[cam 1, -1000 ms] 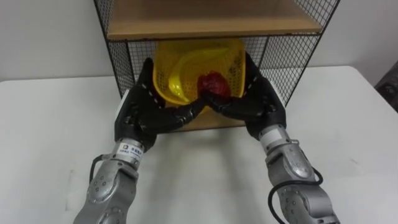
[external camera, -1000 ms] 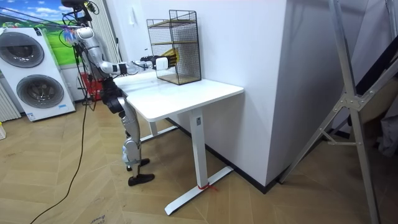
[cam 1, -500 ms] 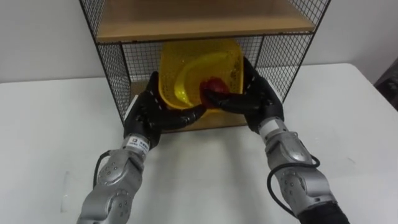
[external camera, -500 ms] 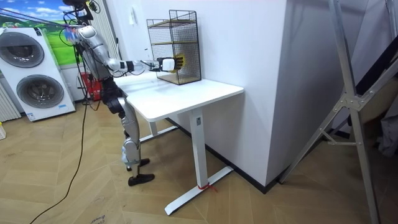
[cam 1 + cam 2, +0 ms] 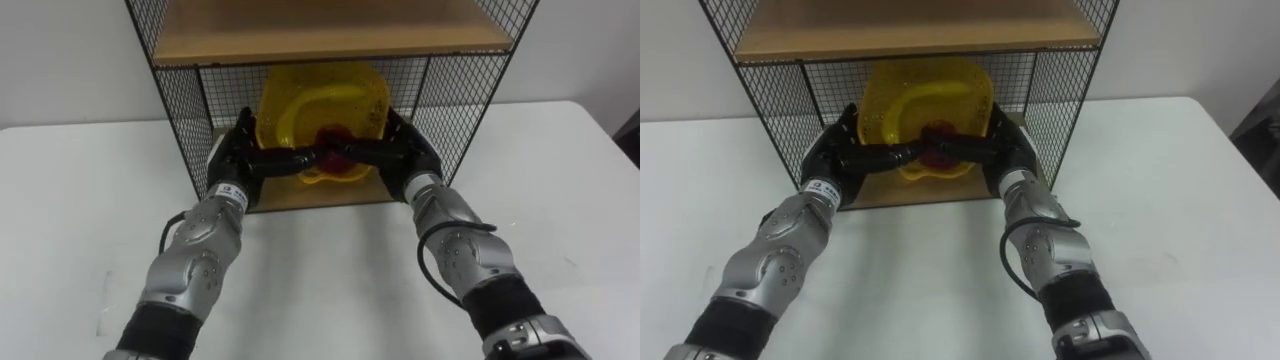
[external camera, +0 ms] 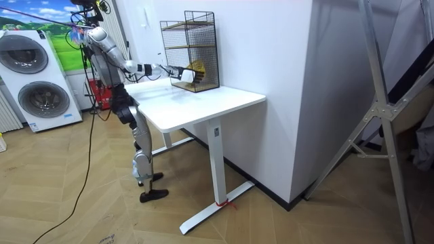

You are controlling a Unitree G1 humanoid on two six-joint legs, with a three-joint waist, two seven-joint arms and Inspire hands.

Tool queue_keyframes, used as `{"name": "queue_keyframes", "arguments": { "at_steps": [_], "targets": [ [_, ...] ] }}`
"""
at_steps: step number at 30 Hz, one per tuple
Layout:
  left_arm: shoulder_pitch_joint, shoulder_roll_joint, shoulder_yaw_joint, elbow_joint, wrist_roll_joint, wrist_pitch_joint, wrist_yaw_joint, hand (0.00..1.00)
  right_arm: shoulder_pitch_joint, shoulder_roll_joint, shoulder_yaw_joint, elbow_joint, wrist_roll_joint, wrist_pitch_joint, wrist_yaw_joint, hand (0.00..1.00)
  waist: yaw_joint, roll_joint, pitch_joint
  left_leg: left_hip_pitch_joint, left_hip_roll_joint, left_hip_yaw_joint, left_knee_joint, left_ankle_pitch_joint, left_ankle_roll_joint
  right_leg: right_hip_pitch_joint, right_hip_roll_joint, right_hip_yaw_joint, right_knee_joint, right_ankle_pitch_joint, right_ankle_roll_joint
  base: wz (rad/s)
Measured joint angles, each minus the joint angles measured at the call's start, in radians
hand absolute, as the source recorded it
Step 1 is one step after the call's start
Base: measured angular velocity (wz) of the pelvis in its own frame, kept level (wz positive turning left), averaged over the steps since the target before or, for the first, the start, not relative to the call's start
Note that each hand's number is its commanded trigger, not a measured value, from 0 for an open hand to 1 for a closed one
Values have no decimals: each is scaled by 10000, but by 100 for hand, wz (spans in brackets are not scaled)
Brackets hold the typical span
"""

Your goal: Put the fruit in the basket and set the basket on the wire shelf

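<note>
Basket point(image 5: 325, 95), yellow and full of little holes, is in the upper middle of the left eye view. It is tipped so that its open side faces the camera. It is inside the lower part of the wire shelf point(image 5: 182, 105), under a wooden board point(image 5: 330, 30) and over a second board point(image 5: 300, 195). I cannot tell if it rests on that lower board.

In the basket lie one banana point(image 5: 285, 118), curved along its left side, and one red fruit point(image 5: 336, 138), low and near the middle. The fruit is partly hidden behind dark thumbs.

Black wire mesh closes the shelf at the left, right and back. The front is open, and both arms reach in there.

There are two hands, one on each side of the basket. The left hand point(image 5: 240, 160) has its fingers up the left side. The right hand point(image 5: 405, 155) has its fingers up the right side. The thumbs of both hands bend round the lower front edge and meet in the middle, so the basket is held between them.

The shelf stands on one white table point(image 5: 70, 200) against a pale wall. In the room view the robot stands at the table's left end with both arms out. Two washing machines point(image 6: 44, 98) are at the far left.
</note>
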Motion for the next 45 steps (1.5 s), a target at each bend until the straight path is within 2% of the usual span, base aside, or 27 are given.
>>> {"name": "queue_keyframes", "arguments": {
  "at_steps": [6, 12, 18, 23, 26, 29, 30, 31, 34, 38, 41, 45],
  "targets": [
    [-247, -14, 91, 358, -3, 198, 91, 0, -141, -9, -187, 92, 285, 183, -7, 0, -2, 3, 0, 8, 1, -1, -1, 1, -3, 7, -1, -7, -2, 0, -1, 0],
    [-301, -10, 144, 366, -11, 306, 259, 0, -140, -7, -191, 126, 286, 192, 2, 0, 8, 19, -1, 7, 1, -3, -2, 1, -3, 11, 5, 2, -8, 4, -5, 0],
    [-294, 22, 413, 313, 79, 532, 385, 0, -130, -131, -293, 308, 117, 376, 31, 0, 23, 175, -60, -5, 1, -3, -23, 0, -6, -8, 15, 9, -33, 14, -9, 0],
    [-71, 53, 622, -727, 490, 569, 482, 0, -115, -295, -295, -7, -220, 379, 24, 0, 35, 183, -97, -9, 4, -24, 0, 21, -29, -22, 20, 0, -31, 11, -12, 0],
    [-2, 50, 600, -1388, 777, 564, 484, 0, -66, -313, -284, -463, -220, 378, 23, 0, 54, 124, -165, 46, 0, -19, 5, 67, -34, 9, 14, -10, -32, 11, -12, 0],
    [426, 69, 542, -1957, 1119, 556, 439, 0, 465, -366, -283, -1476, -389, 369, 23, 0, 59, 85, -204, 171, 2, -19, -13, 74, -39, 136, 14, -23, -46, 8, -17, 0],
    [756, 132, 541, -2293, 1242, 556, 392, 0, 834, -363, -280, -2005, -775, 369, 36, 0, 52, 63, -219, 217, 2, -19, -52, 71, -44, 171, 12, -20, -44, -15, -27, 0],
    [1191, 218, 523, -2749, 1461, 556, 329, 0, 1212, -372, -286, -2435, -1219, 361, 70, 0, 36, 4, -267, 250, 1, -19, -96, 68, -48, 169, 10, -28, -50, -53, -26, 0],
    [1933, 350, 429, -3339, 2014, 557, -69, 0, 1800, -418, -370, -2692, -1773, 362, 181, 0, 26, -150, -363, 368, 3, -17, -110, 62, -63, 246, 11, -30, -66, -107, -37, 0],
    [2067, 443, 441, -3446, 2293, 557, -360, 0, 2204, -492, -392, -3229, -2192, 362, 247, 0, 21, -153, -363, 421, 2, -18, -99, 61, -64, 315, 8, -37, -98, -115, -27, 0],
    [2389, 469, 439, -4224, 2276, 465, -517, 0, 2552, -575, -391, -4180, -2577, 355, 235, 0, 20, -154, -355, 451, -1, -31, -179, 66, -65, 365, 16, -52, -219, -96, -8, 0],
    [2817, 476, 424, -4714, 2192, 178, -796, 0, 2921, -608, -391, -4940, -2786, 125, 233, 0, -7, -131, -257, 499, 0, -33, -198, 73, -74, 472, 25, -49, -267, -93, -6, 2]
  ]
}}
